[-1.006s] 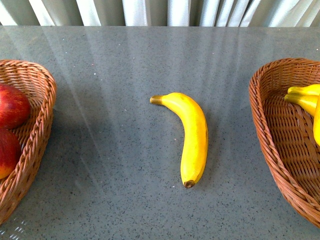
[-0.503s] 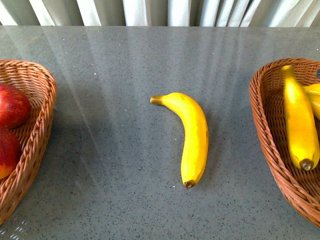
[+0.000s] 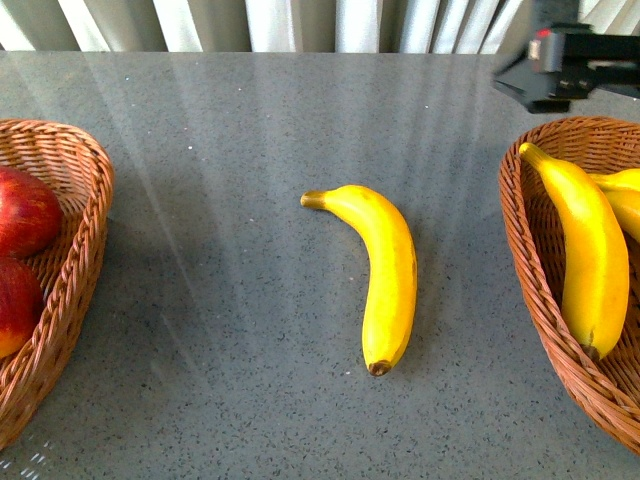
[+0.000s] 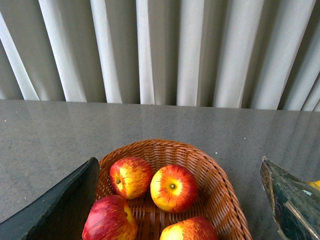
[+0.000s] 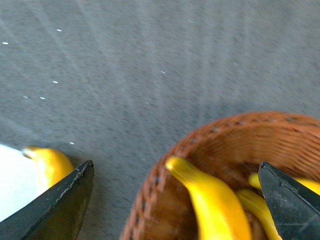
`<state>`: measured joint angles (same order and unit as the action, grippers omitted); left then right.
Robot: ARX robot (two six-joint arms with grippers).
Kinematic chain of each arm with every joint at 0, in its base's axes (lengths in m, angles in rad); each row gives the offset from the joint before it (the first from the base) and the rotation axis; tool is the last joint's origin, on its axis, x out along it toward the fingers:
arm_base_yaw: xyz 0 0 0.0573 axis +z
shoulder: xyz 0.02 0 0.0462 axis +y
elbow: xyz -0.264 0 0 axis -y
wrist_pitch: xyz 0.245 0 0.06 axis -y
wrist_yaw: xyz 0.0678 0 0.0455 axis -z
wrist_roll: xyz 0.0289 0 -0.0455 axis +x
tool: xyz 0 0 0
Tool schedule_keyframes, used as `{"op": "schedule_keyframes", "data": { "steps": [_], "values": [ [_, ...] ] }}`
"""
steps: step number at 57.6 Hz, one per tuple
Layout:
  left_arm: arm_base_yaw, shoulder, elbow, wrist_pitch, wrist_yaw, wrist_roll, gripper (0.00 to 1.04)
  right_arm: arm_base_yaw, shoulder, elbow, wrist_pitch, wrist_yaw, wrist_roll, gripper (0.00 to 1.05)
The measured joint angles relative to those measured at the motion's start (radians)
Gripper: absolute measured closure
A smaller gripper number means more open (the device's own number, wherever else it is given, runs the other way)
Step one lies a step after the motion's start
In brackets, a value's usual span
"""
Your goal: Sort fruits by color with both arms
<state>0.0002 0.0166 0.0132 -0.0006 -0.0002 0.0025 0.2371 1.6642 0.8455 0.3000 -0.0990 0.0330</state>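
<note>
One banana (image 3: 385,275) lies loose on the grey table (image 3: 230,330), midway between the two baskets and touching neither. Its stem points away from the robot and its brown tip lies nearer. It looks light and firm, with a smooth skin that could slide under hard pads. I would take it across the thick middle, jaws set across its width, and squeeze gently so the curve does not roll it out.

Other bananas (image 3: 585,250) lie in the right basket (image 3: 522,215), and apples (image 3: 22,210) fill the left basket (image 3: 90,225). The right gripper (image 5: 176,170) hangs above its basket's rim, jaws spread wide and empty. The left gripper (image 4: 178,162) hovers over the apples, likewise spread and holding nothing.
</note>
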Motion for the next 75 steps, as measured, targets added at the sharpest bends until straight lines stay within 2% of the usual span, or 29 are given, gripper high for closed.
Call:
{"op": "schedule_keyframes", "data": {
  "steps": [6,14,75],
  "values": [
    [0.0,0.0,0.0,0.0,0.0,0.0,0.09,0.108,0.08,0.09,-0.048,-0.006,-0.029,0.09],
    [0.0,0.0,0.0,0.0,0.0,0.0,0.09,0.167,0.169,0.146,-0.095,0.002,-0.087,0.09],
    [0.0,0.0,0.0,0.0,0.0,0.0,0.09,0.214,0.459,0.309,-0.234,-0.011,-0.181,0.09]
  ]
}}
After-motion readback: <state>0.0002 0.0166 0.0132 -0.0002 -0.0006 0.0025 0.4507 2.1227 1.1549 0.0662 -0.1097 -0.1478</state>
